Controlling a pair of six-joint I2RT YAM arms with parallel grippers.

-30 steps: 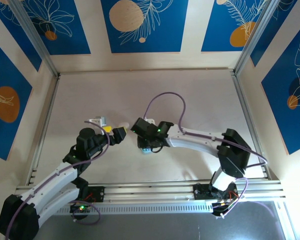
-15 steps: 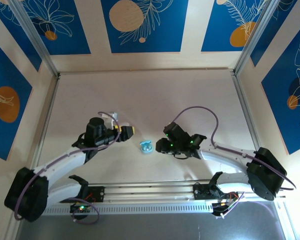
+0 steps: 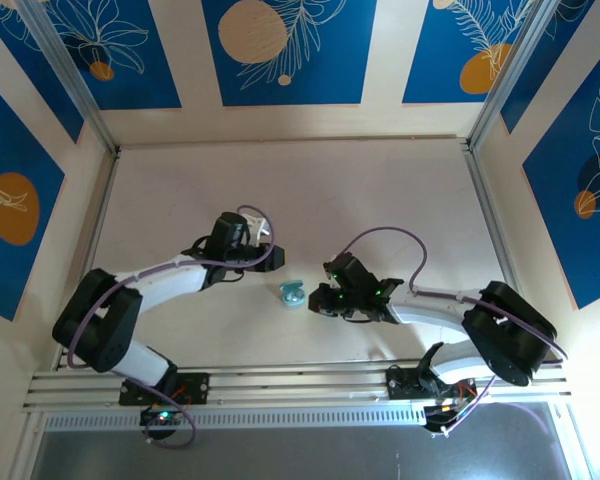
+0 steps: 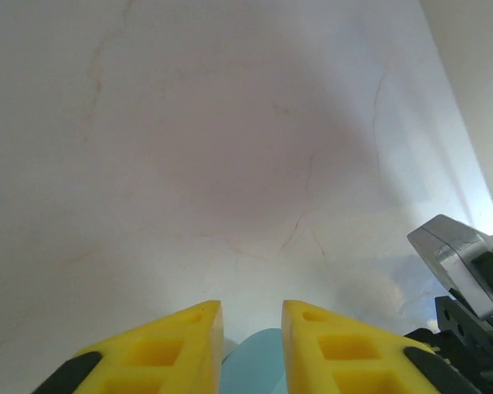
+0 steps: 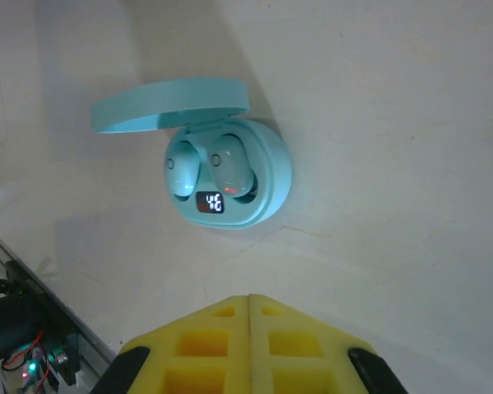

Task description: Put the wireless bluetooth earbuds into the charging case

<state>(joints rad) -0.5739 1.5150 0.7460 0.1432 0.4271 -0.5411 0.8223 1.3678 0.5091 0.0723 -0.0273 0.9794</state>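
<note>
pale tabletop (image 3: 380,190); blue floral wall panels (image 3: 325,75); metal rail (image 3: 300,376) near edge

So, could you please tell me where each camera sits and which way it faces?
Top camera: fixed above and behind the arms, looking down on the table; left arm and right arm show, the charging case between them.
Left wrist camera: on the left arm, looking low across the table; left gripper at the bottom, fingers apart.
Right wrist camera: on the right arm, looking down at the open case with two earbuds; right gripper, fingers together.
Shared: all three catch the case.
</note>
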